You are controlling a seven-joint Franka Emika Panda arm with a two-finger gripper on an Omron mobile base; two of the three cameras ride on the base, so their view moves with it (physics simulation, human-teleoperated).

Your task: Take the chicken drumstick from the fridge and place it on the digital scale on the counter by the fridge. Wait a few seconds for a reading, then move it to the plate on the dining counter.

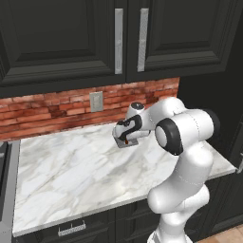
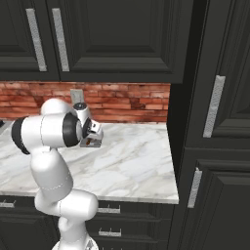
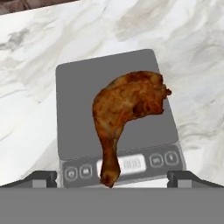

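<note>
Nearest the hand camera, the jaws [image 3: 112,178] of the white arm's two-finger gripper stood released and spread wide, one small dark fingertip [image 3: 40,178] low at the left of the hand view and the other low at the right, with nothing between them but air, the thin bone end of the drumstick and the front edge of the thin dark-grey square digital scale [image 3: 74,96]. Mostly beyond them lay the small reddish-brown chicken drumstick [image 3: 127,113], resting free on the scale's flat top; its thin bone end pointed back towards the jaws and overlapped the scale's pale display strip, while the rounded meaty end lay farther away and off to the right in that view. Its long axis therefore ran roughly along the line of sight, leaning to one side, and crossed the line between the two fingertips. I judged that the weighing step was under way and that a fresh grasp would call for the jaws to go forward and down over the drumstick, closing across its narrow width, since the bone end was nearest. Around the scale spread the white grey-veined marble desk [image 3: 188,48]. From the base cameras the gripper [image 1: 127,136] hovered close over the scale on that desk, with the red brick backsplash [image 1: 47,111] behind and black upper cabinets [image 1: 61,38] above
</note>
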